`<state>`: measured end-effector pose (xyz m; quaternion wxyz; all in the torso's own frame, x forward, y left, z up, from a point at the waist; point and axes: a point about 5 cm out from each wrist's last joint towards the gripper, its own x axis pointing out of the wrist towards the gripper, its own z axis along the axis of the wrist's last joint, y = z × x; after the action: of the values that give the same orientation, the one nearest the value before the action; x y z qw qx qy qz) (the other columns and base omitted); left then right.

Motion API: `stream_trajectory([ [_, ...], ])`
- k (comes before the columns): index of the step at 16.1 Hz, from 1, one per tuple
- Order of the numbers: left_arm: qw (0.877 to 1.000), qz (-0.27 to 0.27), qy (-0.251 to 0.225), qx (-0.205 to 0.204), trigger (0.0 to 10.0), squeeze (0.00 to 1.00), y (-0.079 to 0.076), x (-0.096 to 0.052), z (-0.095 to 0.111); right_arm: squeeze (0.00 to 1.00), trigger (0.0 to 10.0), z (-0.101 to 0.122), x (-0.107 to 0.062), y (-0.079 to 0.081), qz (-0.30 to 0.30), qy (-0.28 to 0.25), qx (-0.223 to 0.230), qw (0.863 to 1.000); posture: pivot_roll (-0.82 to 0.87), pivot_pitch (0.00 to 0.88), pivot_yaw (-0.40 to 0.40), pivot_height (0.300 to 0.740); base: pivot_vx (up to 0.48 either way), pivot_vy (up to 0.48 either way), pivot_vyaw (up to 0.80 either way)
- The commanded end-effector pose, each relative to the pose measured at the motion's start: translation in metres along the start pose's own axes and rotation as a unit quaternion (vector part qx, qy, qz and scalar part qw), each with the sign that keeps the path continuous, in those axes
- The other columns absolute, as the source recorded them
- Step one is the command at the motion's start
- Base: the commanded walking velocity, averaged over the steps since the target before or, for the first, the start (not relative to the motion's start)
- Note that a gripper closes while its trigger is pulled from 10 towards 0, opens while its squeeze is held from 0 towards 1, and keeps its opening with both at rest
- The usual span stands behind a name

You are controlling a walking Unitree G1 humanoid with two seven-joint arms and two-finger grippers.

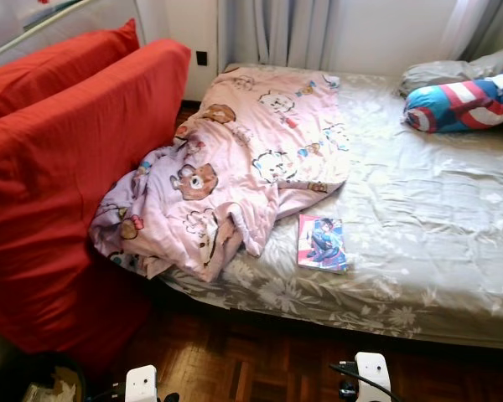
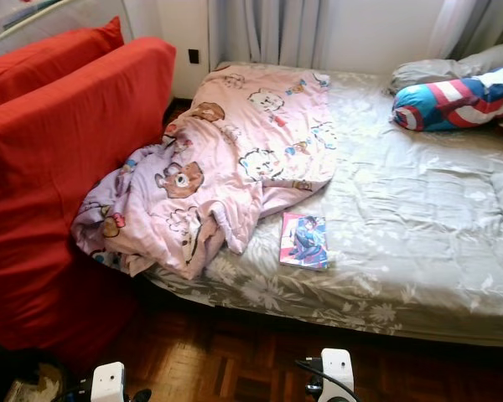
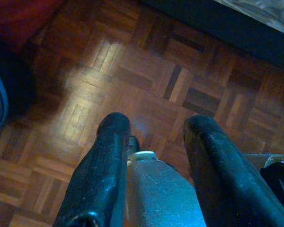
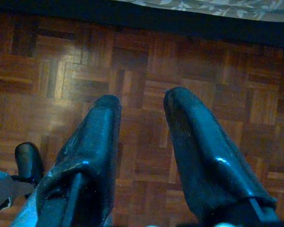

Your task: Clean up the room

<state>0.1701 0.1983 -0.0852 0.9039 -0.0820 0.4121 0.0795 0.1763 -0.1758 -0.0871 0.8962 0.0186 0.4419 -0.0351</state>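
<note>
Unmade bed, both arms idle by the floor.
Head views: pink quilt (image 1: 226,167) heaped at the bed (image 1: 419,218) left edge, book (image 1: 322,242) near its front edge, awaiting tidying. Wrist views: left gripper (image 3: 154,137) and right gripper (image 4: 142,113) hang over parquet (image 4: 61,75), fingers apart, empty.

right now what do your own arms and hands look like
Each hand has two long, rounded, glossy black fingers: left hand, right hand. In the head views, white blocky wrist housings sit at the bottom edge, the right one trailing a black cable.
</note>
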Motion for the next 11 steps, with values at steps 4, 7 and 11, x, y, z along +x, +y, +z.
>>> stream_trajectory([
  [4, 0.994, 0.006, 0.041, 0.1, 10.0, 0.0, 0.0296, -0.0044, -0.002, 0.0, 10.0, 0.0045, -0.0017, -0.0041, 0.018, -0.025, 0.132, 0.991, -0.04, 0.088, 0.027, 0.74, 0.0, 0.0, 0.0],
  [7, 0.994, 0.005, 0.043, 0.097, 10.0, 0.0, 0.0304, -0.0047, -0.0028, 0.0, 10.0, 0.0049, -0.0017, -0.004, 0.016, -0.027, 0.138, 0.99, -0.03, 0.093, 0.028, 0.74, 0.0, 0.0, 0.0],
  [11, 0.995, 0.006, 0.043, 0.095, 10.0, 0.0, 0.0296, -0.0042, -0.0021, 0.0, 10.0, 0.0053, -0.0016, -0.0045, 0.015, -0.027, 0.136, 0.99, -0.03, 0.094, 0.027, 0.74, 0.29, 0.0, 0.0],
])
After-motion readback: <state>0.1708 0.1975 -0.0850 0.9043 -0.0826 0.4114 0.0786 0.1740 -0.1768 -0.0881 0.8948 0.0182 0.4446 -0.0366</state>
